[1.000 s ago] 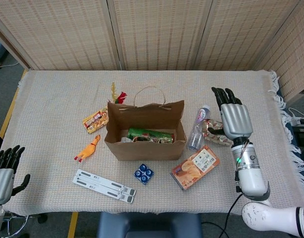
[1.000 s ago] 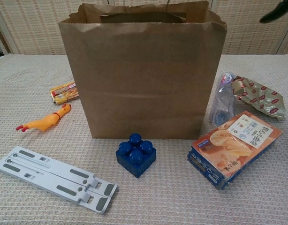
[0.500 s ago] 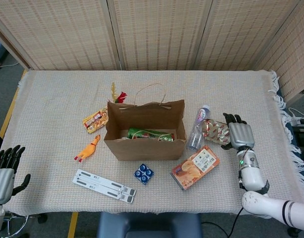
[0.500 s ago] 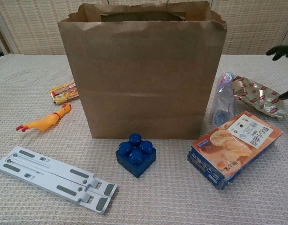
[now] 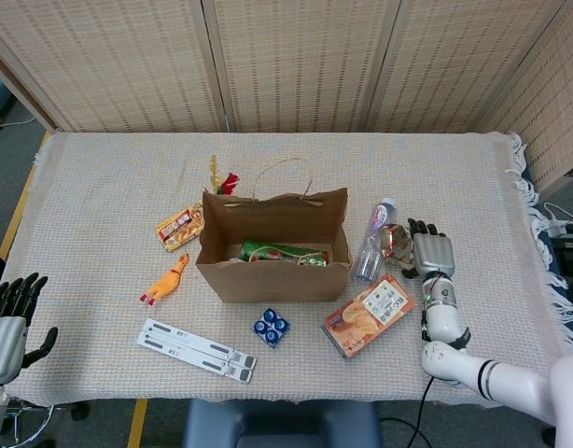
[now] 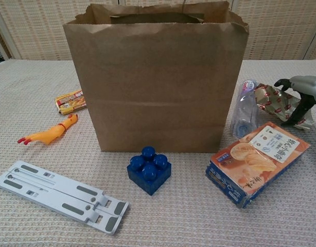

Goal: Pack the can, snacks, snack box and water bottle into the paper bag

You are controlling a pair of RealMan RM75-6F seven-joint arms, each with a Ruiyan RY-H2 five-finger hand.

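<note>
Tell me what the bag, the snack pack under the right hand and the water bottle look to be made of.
Paper bag: matte brown kraft paper, with creases and a ragged rim.
Snack pack: likely metallised foil or plastic film, shiny and crinkled with red print.
Water bottle: clear plastic, see-through and glinting, lying on its side.
Right hand is on the pack.

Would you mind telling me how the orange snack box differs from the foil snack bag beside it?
The snack box is a rigid orange carton with a printed label; the snack bag is crinkled silvery foil with red marks. The snack box lies untouched near the front edge; the snack bag lies farther back under the right robot hand. Both lie right of the paper bag, unpacked.
</note>
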